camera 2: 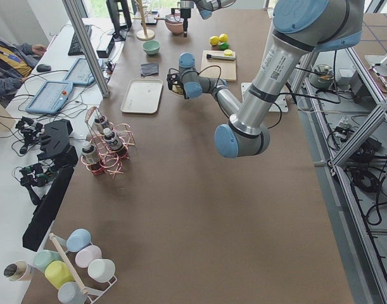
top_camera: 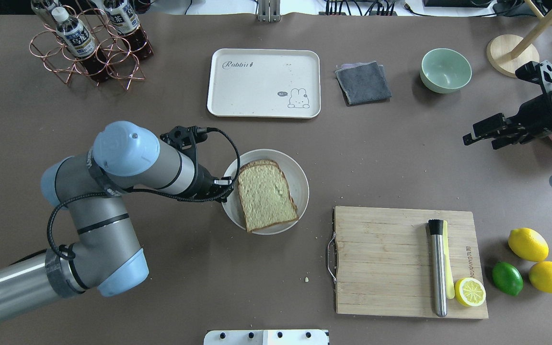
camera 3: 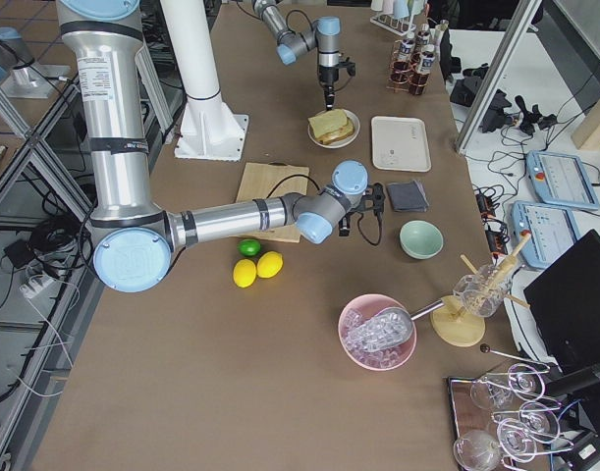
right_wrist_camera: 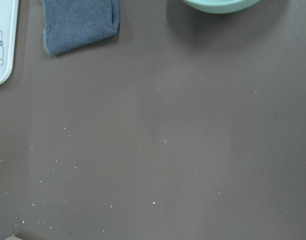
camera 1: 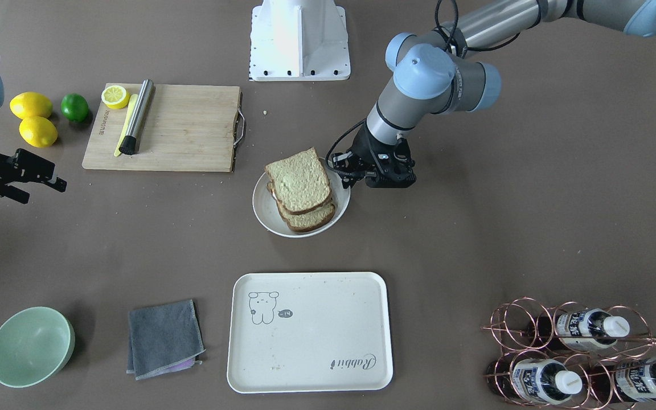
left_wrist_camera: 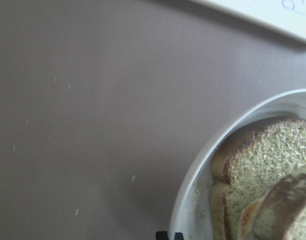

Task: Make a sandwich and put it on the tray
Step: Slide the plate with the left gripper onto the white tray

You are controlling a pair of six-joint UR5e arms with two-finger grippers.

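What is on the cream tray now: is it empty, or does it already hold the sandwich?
Empty. The tray shows only its printed drawing and lettering; the sandwich lies on the round white plate.

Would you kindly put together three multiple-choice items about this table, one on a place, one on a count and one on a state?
1. Where does the sandwich lie?
A. on the cream tray
B. in the green bowl
C. on the round white plate

2. How many whole yellow lemons lie beside the wooden cutting board?
A. two
B. one
C. four

3. In what state is the lemon on the board?
A. whole
B. cut in half
C. peeled

Key:
1 C, the stacked bread sits inside the plate's rim.
2 A, two yellow lemons lie next to a green lime.
3 B, its round cut face with segments points up.
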